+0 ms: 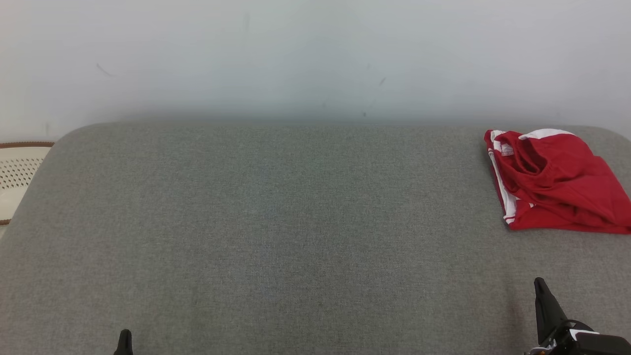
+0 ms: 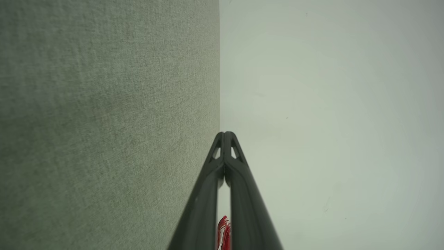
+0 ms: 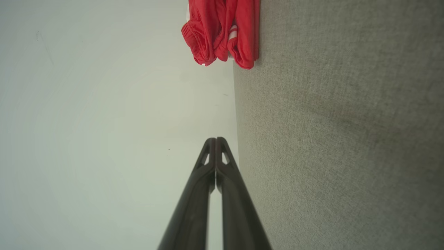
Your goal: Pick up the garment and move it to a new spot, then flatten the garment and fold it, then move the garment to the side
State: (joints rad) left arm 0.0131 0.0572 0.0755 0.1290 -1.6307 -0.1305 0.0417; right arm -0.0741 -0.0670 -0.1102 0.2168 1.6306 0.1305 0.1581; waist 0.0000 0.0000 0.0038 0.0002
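At the far right of the grey surface: the garment (image 1: 557,182), red with white bands, lies in a loose, rumpled fold near the back edge and runs to the right border of the head view.
From the wrists: the right wrist view has the garment at its top, bunched edges standing up off the cloth. In the left wrist view a red-and-white sliver of it shows low between the finger bases.
Underneath: the grey surface (image 1: 296,222) is woven cloth with rounded far corners, and the garment rests directly on it.
Low on the right: the right gripper (image 1: 540,285) points up the head view, well apart from the garment, its two dark fingers pressed together tip to tip.
Bottom left: the left gripper (image 1: 124,336) shows just its tip in the head view. Its own wrist view has the fingers closed against each other, far from the garment.
Behind: a pale wall (image 1: 315,59) rises past the back edge.
Left edge: a cream object (image 1: 19,177) with small holes and a brown rim, possibly a basket, is only partly in frame.
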